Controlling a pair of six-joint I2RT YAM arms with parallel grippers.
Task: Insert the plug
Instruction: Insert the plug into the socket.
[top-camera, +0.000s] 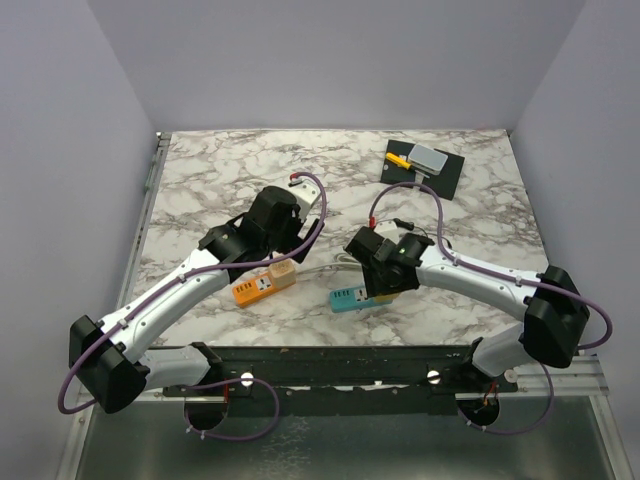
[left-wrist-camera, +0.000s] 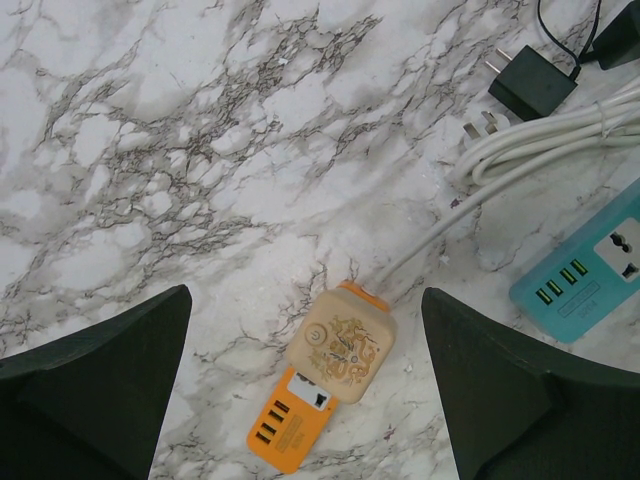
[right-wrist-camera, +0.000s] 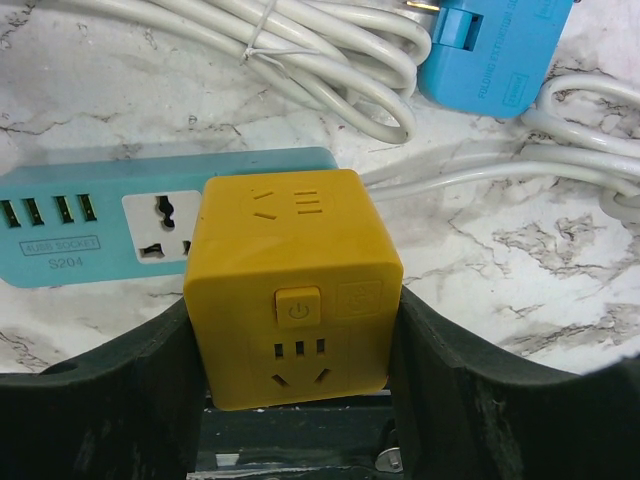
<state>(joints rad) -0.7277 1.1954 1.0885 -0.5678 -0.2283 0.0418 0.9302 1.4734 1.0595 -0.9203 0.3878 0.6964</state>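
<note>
Yellow cube adapter (right-wrist-camera: 290, 240) is gripped on its two flat side faces by the right gripper (right-wrist-camera: 297, 325), over the teal power strip (right-wrist-camera: 90, 215), whose universal socket is partly covered. Prong seating is not visible. The cube is judged rigid, light and smooth-skinned (slip under push is possible). A squeeze across opposite faces is favoured. Left gripper (left-wrist-camera: 305, 295) is spread wide, empty, above the orange strip (left-wrist-camera: 290, 430).
</note>
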